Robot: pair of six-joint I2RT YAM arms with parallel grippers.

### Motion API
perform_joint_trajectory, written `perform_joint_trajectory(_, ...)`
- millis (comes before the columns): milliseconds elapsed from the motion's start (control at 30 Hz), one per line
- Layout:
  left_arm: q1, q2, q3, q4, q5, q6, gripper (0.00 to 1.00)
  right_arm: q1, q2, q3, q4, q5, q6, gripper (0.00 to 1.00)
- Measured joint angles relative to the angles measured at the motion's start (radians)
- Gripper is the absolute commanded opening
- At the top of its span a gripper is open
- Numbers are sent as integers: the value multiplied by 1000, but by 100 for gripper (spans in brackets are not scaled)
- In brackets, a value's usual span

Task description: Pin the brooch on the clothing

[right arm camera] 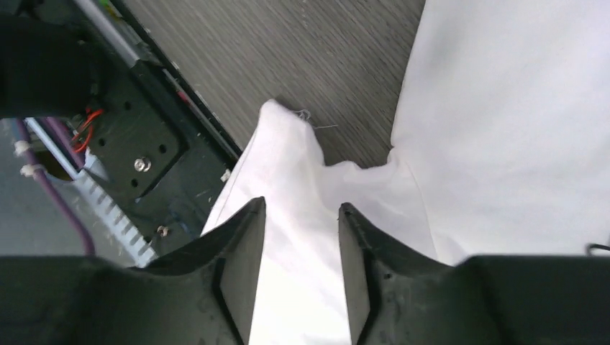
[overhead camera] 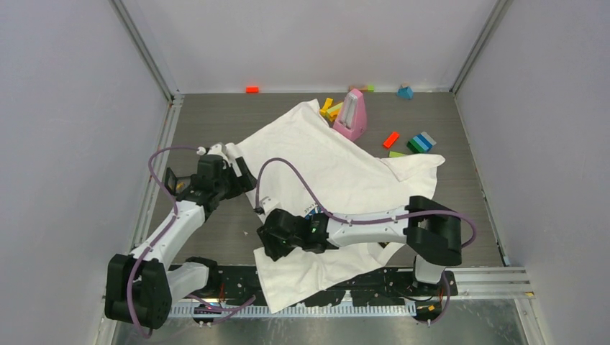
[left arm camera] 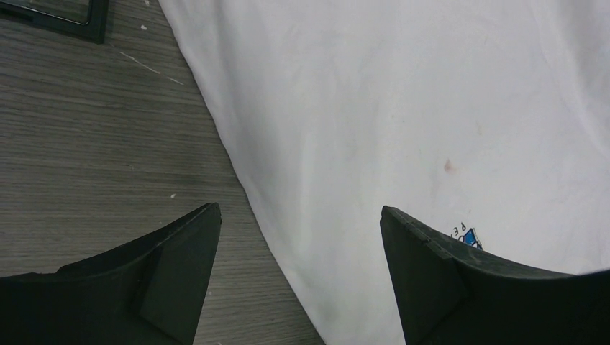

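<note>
**Shirt spread on bench, both grippers at its near-left side**

The shirt [overhead camera: 345, 172] lies crumpled and slantwise across the bench [overhead camera: 467, 180], its near corner draped over the front rail [overhead camera: 489, 277]. The left gripper [left arm camera: 301, 212] gapes wide and holds nothing, straddling the shirt's left edge, a small blue print [left arm camera: 469, 237] by one finger. The right gripper [right arm camera: 301, 205] is partly open over a raised fold of cloth; whether it pinches the fold cannot be told.

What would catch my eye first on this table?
A big white T-shirt lies rumpled across the grey table, its near corner reaching over the front edge. Behind it stand a pink wedge-shaped object and bright blocks. The left arm and right arm reach to it.
</note>
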Motion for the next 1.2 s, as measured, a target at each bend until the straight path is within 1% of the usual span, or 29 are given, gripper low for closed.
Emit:
perform_joint_trajectory(67, 2, 4, 0, 0, -1, 0, 88, 2, -45, 12, -36, 14, -15, 68)
perform_joint_trajectory(133, 2, 8, 0, 0, -1, 0, 90, -7, -91, 46, -84, 47, -42, 72)
perform_joint_trajectory(233, 4, 13, 0, 0, -1, 0, 90, -52, -148, 82, -114, 72, -67, 74)
perform_joint_trajectory(333, 8, 20, 0, 0, -1, 0, 88, -170, -182, 96, -122, 83, -91, 75)
perform_joint_trajectory(367, 10, 23, 0, 0, -1, 0, 87, -239, -182, 98, -123, 88, -97, 75)
perform_joint_trajectory(433, 11, 26, 0, 0, 0, 0, 86, -338, -171, 103, -131, 95, -116, 74)
perform_joint_trajectory(533, 13, 26, 0, -1, 0, 0, 84, -475, -115, 135, -144, 111, -156, 71)
perform_joint_trajectory(567, 14, 26, 0, -2, 0, 0, 83, -512, -88, 151, -146, 115, -171, 68)
perform_joint_trajectory(667, 14, 26, 0, -6, 0, 0, 81, -589, 8, 218, -153, 122, -212, 65)
perform_joint_trajectory(700, 14, 26, 0, -8, 0, 0, 80, -610, 46, 248, -151, 121, -227, 62)
perform_joint_trajectory(767, 14, 28, 0, -10, 0, 0, 80, -644, 113, 299, -151, 122, -249, 59)
perform_joint_trajectory(967, 14, 38, 0, -19, 0, 0, 80, -733, 311, 443, -150, 116, -287, 58)
perform_joint_trajectory(1200, 14, 38, 0, -23, 0, 0, 80, -793, 404, 509, -169, 112, -308, 58)
